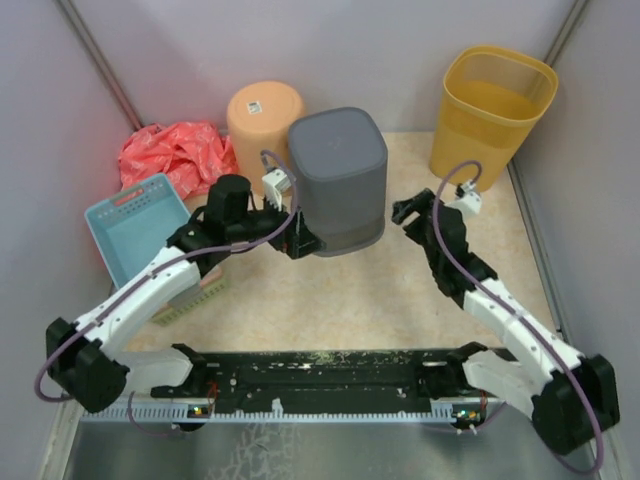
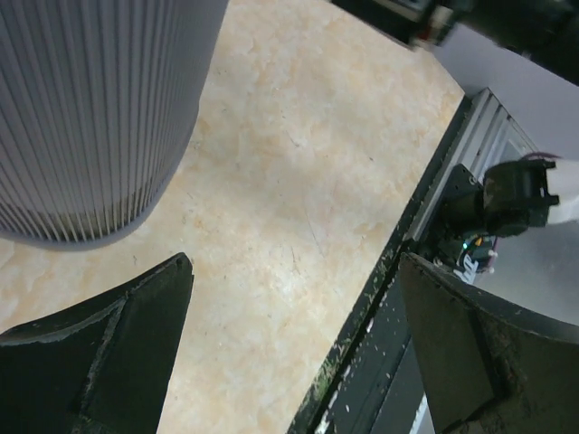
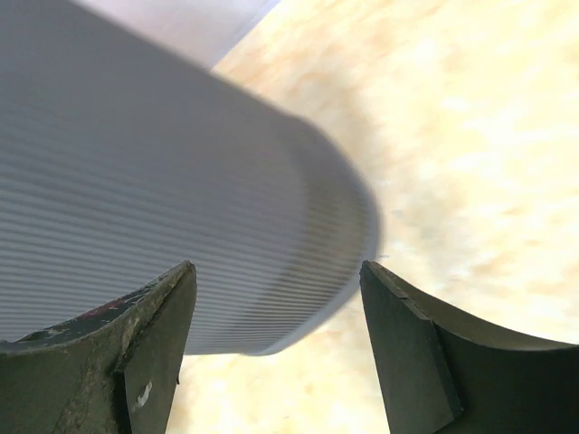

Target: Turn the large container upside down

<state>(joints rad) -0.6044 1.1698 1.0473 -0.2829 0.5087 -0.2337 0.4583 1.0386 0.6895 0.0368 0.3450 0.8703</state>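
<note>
The large grey ribbed container (image 1: 338, 180) stands in the middle of the table with a closed flat face up and its rim on the table. My left gripper (image 1: 305, 240) is open and empty by its lower left side, apart from it. In the left wrist view the ribbed wall (image 2: 90, 117) is at the upper left and the gripper (image 2: 296, 262) is over bare table. My right gripper (image 1: 405, 212) is open and empty just right of the container. In the right wrist view the wall (image 3: 163, 199) lies ahead of the gripper (image 3: 276, 268), untouched.
An orange bucket (image 1: 265, 115) stands bottom up behind the container. A yellow bin (image 1: 492, 105) stands at the back right. A red bag (image 1: 175, 150) and a blue basket (image 1: 138, 225) are on the left. A black rail (image 1: 320, 375) runs along the near edge.
</note>
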